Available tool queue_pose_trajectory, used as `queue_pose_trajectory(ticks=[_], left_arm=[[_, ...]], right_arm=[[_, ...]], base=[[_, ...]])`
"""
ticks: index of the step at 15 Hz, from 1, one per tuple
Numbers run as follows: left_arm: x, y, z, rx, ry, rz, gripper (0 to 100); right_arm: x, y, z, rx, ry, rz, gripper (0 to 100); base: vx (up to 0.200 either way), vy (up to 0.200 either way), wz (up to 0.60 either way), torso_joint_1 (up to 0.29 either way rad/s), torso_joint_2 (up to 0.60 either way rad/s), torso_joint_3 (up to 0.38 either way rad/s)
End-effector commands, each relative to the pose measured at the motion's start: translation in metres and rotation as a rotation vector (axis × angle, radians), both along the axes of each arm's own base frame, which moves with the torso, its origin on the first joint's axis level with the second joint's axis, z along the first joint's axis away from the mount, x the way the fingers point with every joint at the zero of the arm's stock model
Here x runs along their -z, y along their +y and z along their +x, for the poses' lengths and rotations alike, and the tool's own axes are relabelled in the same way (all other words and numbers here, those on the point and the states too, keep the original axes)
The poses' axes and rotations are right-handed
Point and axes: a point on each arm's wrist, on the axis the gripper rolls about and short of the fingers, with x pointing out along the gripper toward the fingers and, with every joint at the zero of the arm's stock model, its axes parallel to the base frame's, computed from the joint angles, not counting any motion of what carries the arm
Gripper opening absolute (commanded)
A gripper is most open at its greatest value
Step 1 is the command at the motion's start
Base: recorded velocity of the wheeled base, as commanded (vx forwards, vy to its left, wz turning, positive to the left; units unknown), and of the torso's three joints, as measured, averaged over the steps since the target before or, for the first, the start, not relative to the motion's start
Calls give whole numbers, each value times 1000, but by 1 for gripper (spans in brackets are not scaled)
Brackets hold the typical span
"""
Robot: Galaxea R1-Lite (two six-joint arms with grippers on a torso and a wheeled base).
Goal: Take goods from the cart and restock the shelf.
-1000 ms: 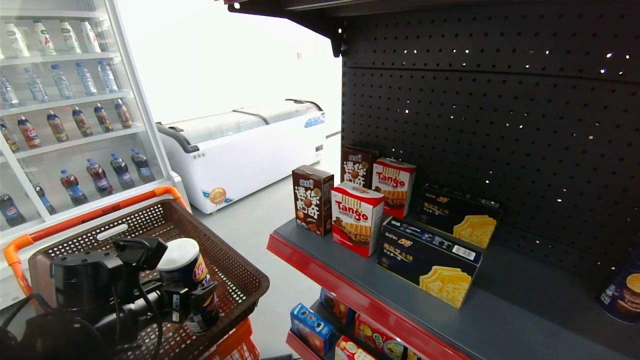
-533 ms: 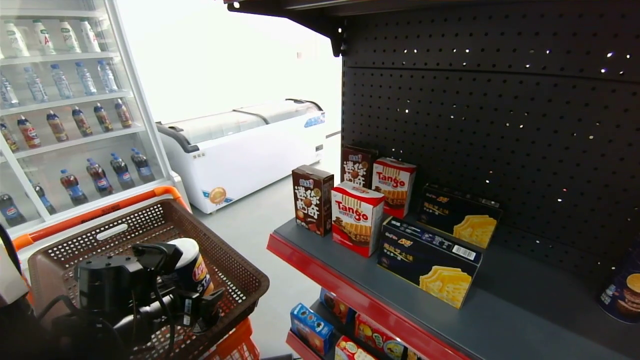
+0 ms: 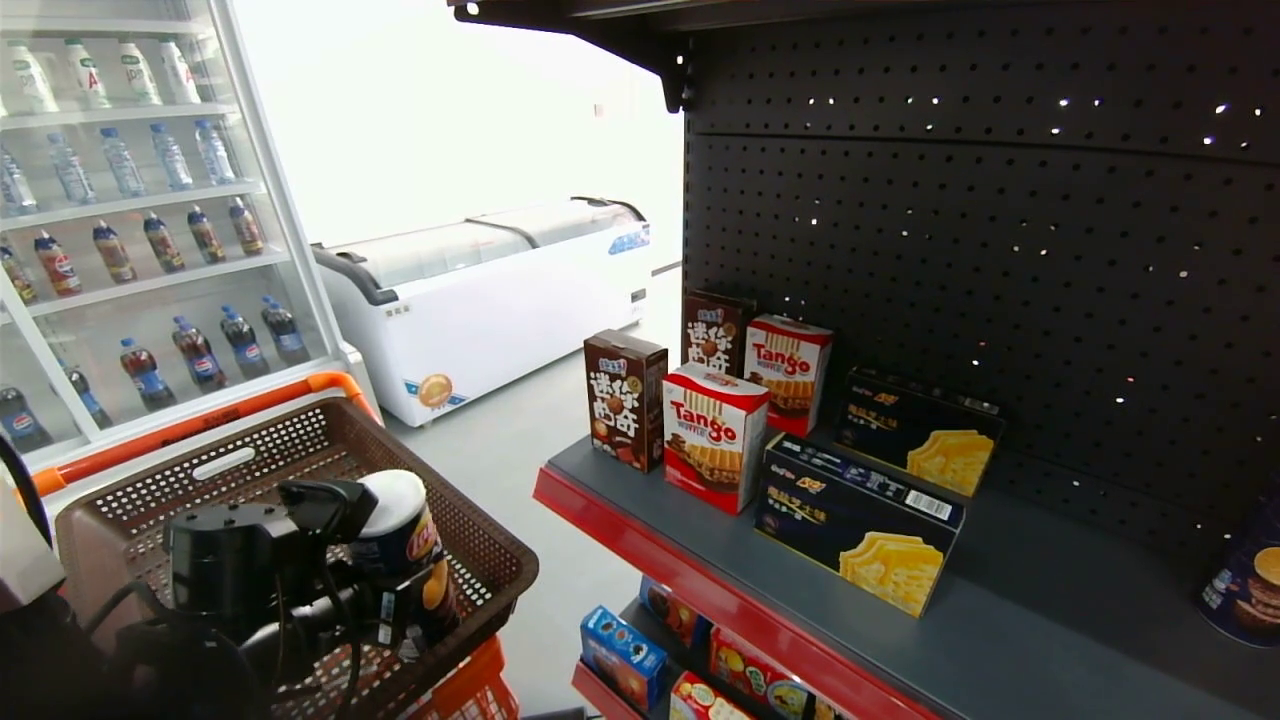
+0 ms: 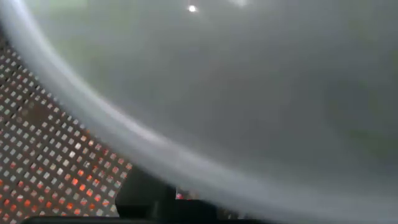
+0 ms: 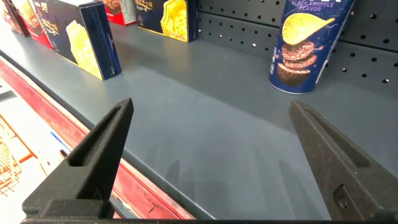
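Gripping the chip can (image 3: 412, 535) w/ jaws clamped on its lower body, your L gripper (image 3: 405, 600) hangs off the left end of the shelf (image 3: 1000, 620), lower than the deck and well apart from its red front lip. The can is approx upright, pale lid up. That lid (image 4: 249, 93) sits right against the L wrist cam, w/ brown mesh (image 4: 43, 168) beyond it. The cart basket (image 3: 470, 515) is also off the shelf's left end, below deck level.

Your R gripper (image 5: 211, 106) is over the shelf's bare grey deck, toward the right end, just in from the front lip. Its jaws are spread wide w/ nothing between them.

On the shelf's right end, at the back by the pegboard (image 3: 1000, 250), a second can (image 5: 305, 43) stands upright. Mid-shelf you have two dark blue boxes (image 3: 860, 520), one behind the other. Toward the left end stand two red-and-white boxes (image 3: 715, 435) and two brown boxes (image 3: 625, 400), also front & back.
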Motion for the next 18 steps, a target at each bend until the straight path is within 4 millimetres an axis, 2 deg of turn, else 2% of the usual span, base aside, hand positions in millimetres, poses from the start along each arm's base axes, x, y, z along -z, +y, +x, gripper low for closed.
queue_pose_trajectory(ticks=[1,2,4,6,11,15,17,18], left_arm=[[-34,-8,4,38,-125,-20,0],[-41,-10,5,49,-143,-24,0],[-81,-21,3,133,-207,-52,0],[-108,-29,-10,182,-201,-58,0],[-130,-31,-37,297,-193,-105,0],[-142,-23,-68,345,-182,-124,0],[-147,-19,-95,437,-140,-164,0],[-147,-19,-96,444,-141,-166,0]], right_arm=[[0,0,0,0,2,0,100],[0,0,0,0,2,0,100],[0,0,0,0,2,0,100],[0,0,0,0,2,0,100],[0,0,0,0,2,0,100],[0,0,0,0,2,0,100],[0,0,0,0,2,0,100],[0,0,0,0,2,0,100]], base=[[0,0,0,0,0,0],[0,0,0,0,0,0],[0,0,0,0,0,0],[0,0,0,0,0,0],[0,0,0,0,0,0],[0,0,0,0,0,0],[0,0,0,0,0,0],[0,0,0,0,0,0]])
